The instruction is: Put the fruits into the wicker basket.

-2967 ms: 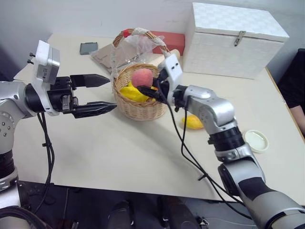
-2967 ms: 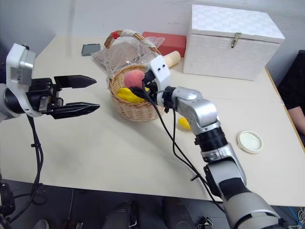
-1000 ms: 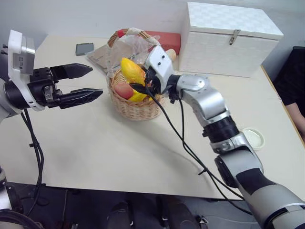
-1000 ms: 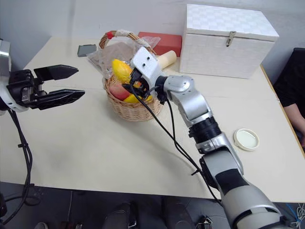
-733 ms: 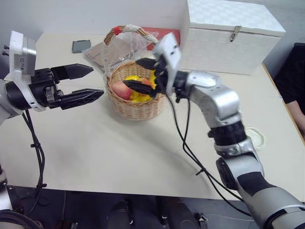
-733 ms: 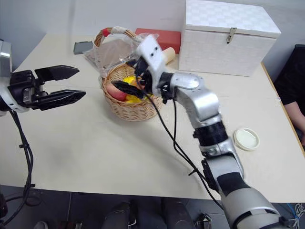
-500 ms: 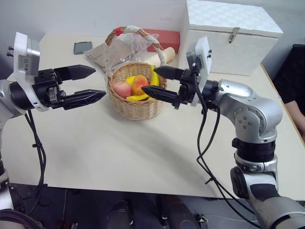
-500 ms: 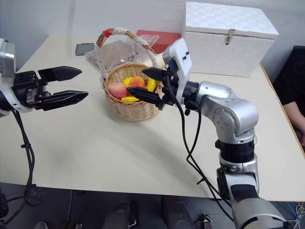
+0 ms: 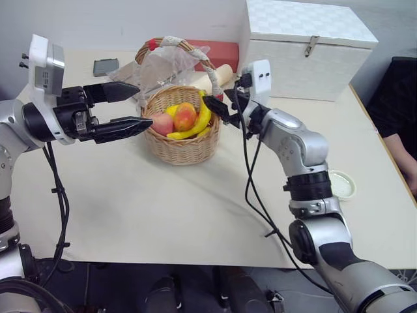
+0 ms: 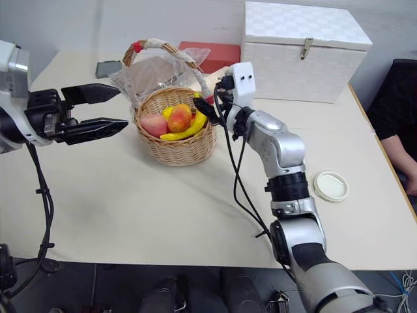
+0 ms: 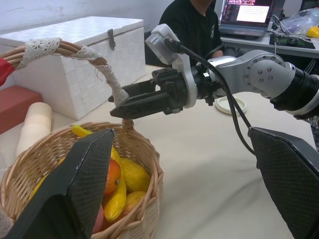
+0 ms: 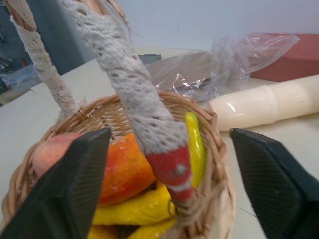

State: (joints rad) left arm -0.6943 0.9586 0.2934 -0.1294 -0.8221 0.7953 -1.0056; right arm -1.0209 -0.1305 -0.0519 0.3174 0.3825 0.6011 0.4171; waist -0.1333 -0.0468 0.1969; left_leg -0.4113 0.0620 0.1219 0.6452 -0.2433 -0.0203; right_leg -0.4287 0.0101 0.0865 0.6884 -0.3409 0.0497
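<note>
The wicker basket (image 9: 182, 140) stands mid-table, its tall handle (image 12: 134, 84) wrapped in white lace and red. Inside lie the peach (image 9: 161, 122), the mango (image 9: 186, 116) and the banana (image 9: 199, 122). My right gripper (image 9: 214, 105) is at the basket's right rim. It is open, one finger on each side of the handle's base (image 12: 174, 169), and I cannot tell whether they touch it. My left gripper (image 9: 143, 104) hovers level just left of the basket, wide open and empty; the left wrist view looks between its fingers (image 11: 75, 189) at the fruits.
A big white latched box (image 9: 306, 45) stands at the back right. A red box (image 9: 221, 49), a cream roll (image 9: 218, 75) and a clear plastic bag (image 9: 166, 65) lie behind the basket. A flat white lid (image 9: 342, 184) lies near the right edge, beside a seated person (image 9: 397, 111).
My right gripper carried the peach, then the mango, over the basket; both now lie inside. It drew back open to the right, then closed in on the handle's base with narrower jaws. Left gripper unchanged.
</note>
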